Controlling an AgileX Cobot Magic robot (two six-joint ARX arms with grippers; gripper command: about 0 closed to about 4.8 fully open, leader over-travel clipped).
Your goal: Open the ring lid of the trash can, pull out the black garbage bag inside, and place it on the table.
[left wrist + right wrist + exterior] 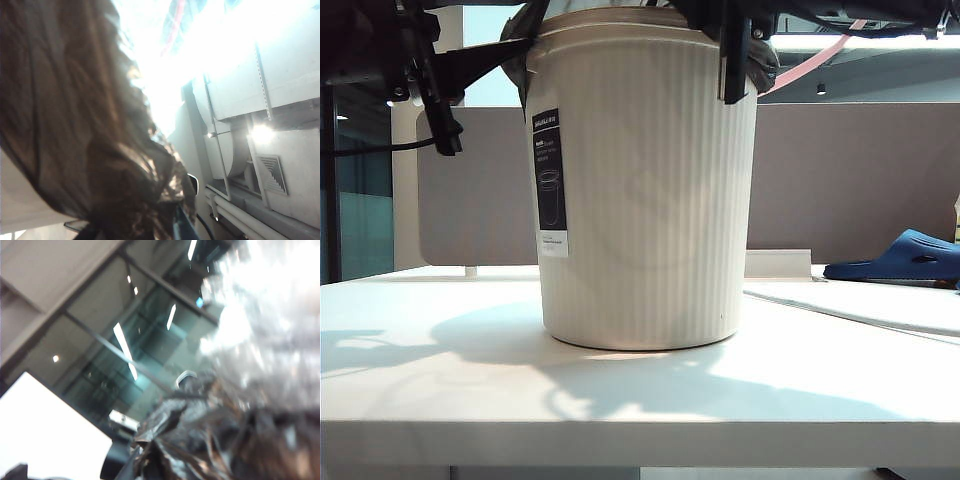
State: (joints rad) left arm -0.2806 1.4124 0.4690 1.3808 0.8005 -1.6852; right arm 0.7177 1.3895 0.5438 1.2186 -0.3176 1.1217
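while the trash can (645, 190) stands upright on the table (440, 380), both arms crowd its rim. left gripper (440, 90), up beside the can's rim, is buried in the black garbage bag (75, 130); can't tell how wide its jaws stand or whether they grip. right gripper (735, 60), at the rim's other side, is clamped fully closed, crinkled bag film bunched at its tip, looks pinched. ring lid (815, 58) arcs away past the rim behind it.
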